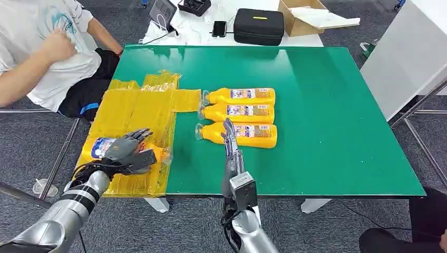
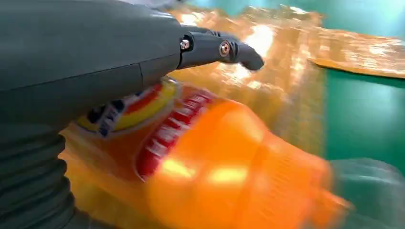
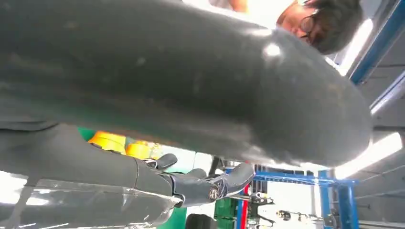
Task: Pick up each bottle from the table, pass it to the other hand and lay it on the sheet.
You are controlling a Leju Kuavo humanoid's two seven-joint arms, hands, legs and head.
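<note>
The left arm reached in from the lower left, its robot hand [image 1: 128, 150] lying over a bottle [image 1: 105, 148] on the yellow sheet [image 1: 138, 107], near the sheet's front end. In the left wrist view the palm covered part of the bottle's [image 2: 200, 162] label and one dark finger [image 2: 224, 49] stuck out straight past it; whether the hand actually gripped the bottle or only rested on it could not be told.

The right arm rose from the bottom centre, forearm nearly upright in the head view. Its robot hand [image 1: 230, 138] was stretched forward with fingers straight and together, the tips reaching the neck end of the nearest of three bottles; it held nothing, and contact could not be judged. In the right wrist view its fingers [image 3: 210, 186] lay extended.

The three bottles, far [image 1: 241, 95], middle [image 1: 240, 112] and near [image 1: 240, 134], lay side by side on the green bench [image 1: 337, 116], caps pointing toward the sheet, just beside its right edge.

The sheet hung over the bench's left edge and reached its front edge. To the right of the bottles the bench lay bare out to its right and front edges. A seated person [image 1: 47, 58] was at the far left corner, close to the sheet's far end.
</note>
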